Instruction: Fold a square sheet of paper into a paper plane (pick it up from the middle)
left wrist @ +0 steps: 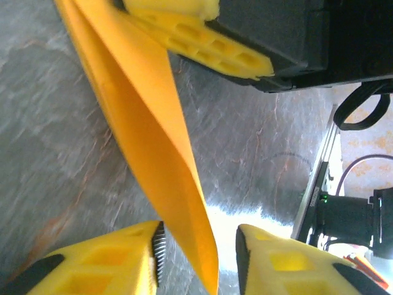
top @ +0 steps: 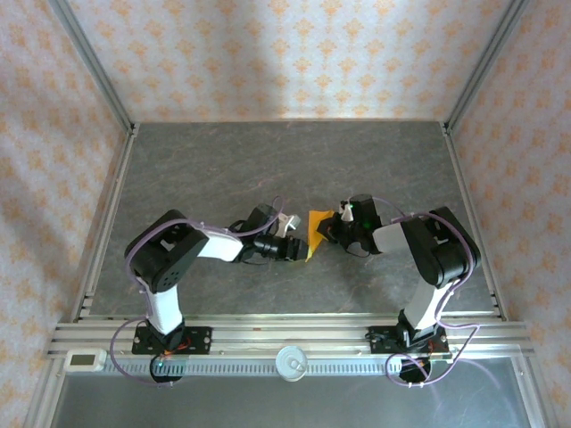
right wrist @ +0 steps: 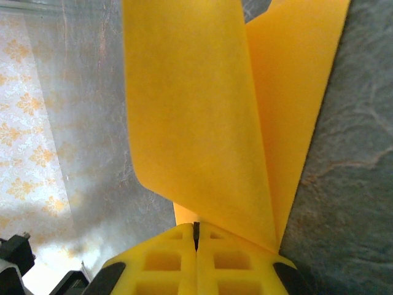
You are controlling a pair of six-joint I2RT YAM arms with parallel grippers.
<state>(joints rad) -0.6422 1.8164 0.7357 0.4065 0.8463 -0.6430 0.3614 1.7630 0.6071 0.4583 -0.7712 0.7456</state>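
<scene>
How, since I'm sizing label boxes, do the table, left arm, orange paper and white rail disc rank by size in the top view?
table
left arm
orange paper and white disc: too alike to rank

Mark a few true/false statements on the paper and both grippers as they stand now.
1. The right gripper is clamped on the orange paper. True.
2. The left gripper is shut tight on the paper. False: its fingers stand apart, with the paper's edge in the gap.
3. The paper lies flat and unfolded. False: it is bent double into a V.
4. In the top view, the paper sits between the two grippers, over the middle of the table. True.
</scene>
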